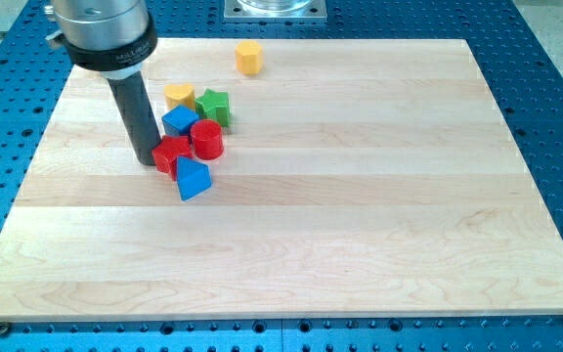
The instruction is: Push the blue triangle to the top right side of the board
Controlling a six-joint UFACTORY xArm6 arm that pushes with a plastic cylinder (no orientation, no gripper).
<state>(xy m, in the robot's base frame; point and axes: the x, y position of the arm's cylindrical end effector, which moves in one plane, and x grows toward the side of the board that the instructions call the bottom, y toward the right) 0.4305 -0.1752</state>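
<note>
The blue triangle (194,180) lies on the wooden board (360,215), left of centre, at the lower edge of a cluster of blocks. My tip (145,159) is down on the board just left of the red star (170,154), touching or nearly touching it. The red star presses against the blue triangle's upper left. Above them sit a blue cube (179,121), a red cylinder (206,140), a green star (213,106) and a yellow block (178,96).
A yellow hexagonal block (249,58) stands alone near the board's top edge. The arm's body (103,34) covers the top left corner, so the green cylinder seen there earlier is hidden. A blue perforated table (555,78) surrounds the board.
</note>
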